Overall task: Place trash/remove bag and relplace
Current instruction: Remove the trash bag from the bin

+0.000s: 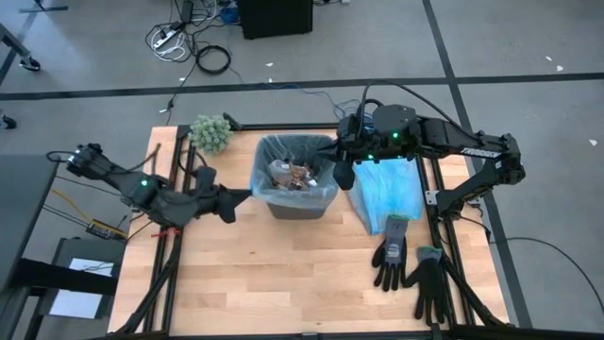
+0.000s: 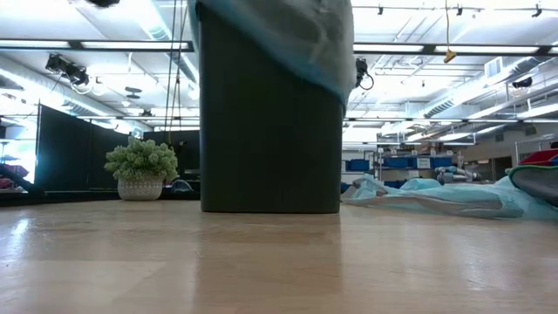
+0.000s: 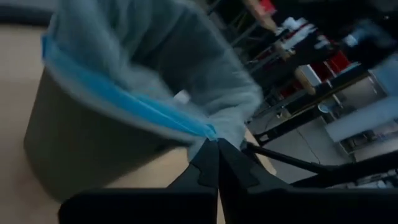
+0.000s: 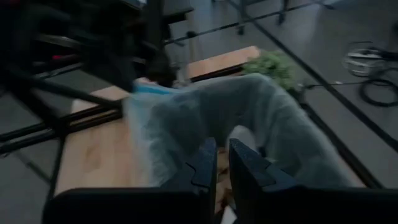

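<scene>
The bag [image 1: 267, 156] lines the upright black bin [image 1: 294, 206] near the table's [image 1: 283, 274] far edge, trash [image 1: 294, 175] inside. Its left rim is pinched by the closed left gripper [image 1: 247, 195]; the right gripper [image 1: 343, 170], empty above the bin, is nearly closed. A blue bag [image 1: 389, 194] and gloves [image 1: 406, 263] lie alongside.

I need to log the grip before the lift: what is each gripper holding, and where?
Left gripper pinches the bag at its rim; right gripper holds nothing, above the bin.
</scene>
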Motion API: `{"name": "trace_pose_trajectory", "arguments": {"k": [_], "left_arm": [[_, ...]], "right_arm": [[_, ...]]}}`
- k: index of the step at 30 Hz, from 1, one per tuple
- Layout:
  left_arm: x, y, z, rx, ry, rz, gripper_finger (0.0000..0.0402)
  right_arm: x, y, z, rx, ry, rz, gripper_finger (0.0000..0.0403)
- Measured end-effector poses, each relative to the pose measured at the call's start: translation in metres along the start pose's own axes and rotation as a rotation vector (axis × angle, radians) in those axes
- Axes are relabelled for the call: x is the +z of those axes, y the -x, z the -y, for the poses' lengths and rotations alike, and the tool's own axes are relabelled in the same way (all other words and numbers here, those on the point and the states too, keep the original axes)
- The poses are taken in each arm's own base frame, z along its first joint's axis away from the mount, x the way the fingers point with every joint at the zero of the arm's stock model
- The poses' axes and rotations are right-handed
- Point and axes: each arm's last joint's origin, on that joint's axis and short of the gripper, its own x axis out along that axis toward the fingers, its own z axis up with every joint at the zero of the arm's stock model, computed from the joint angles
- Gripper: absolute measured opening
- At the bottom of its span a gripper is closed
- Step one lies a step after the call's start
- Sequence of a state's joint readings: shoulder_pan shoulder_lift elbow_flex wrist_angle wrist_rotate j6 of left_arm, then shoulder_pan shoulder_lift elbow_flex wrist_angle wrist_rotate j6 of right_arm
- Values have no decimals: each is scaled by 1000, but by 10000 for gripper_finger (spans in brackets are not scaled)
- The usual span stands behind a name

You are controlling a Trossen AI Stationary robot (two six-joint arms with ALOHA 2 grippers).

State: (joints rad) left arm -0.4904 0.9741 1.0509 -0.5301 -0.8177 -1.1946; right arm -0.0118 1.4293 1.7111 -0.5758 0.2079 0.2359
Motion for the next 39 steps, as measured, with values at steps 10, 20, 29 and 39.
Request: {"name": "trace_pose_trajectory", "arguments": {"k": [10, 20, 29, 39], "left_arm": [[47, 14, 26, -48, -127, 108, 3], [97, 16, 38, -51, -202, 335, 3], [111, 11, 39, -94, -204, 381, 3], [122, 16, 50, -225, -76, 467, 3]], "right_arm": [[-12, -34, -3, -19, -48, -44, 38], [-14, -41, -9, -6, -30, -33, 38], [-3, -24, -7, -18, -12, 34, 38], [-4, -24, -8, -15, 10, 31, 38]]}}
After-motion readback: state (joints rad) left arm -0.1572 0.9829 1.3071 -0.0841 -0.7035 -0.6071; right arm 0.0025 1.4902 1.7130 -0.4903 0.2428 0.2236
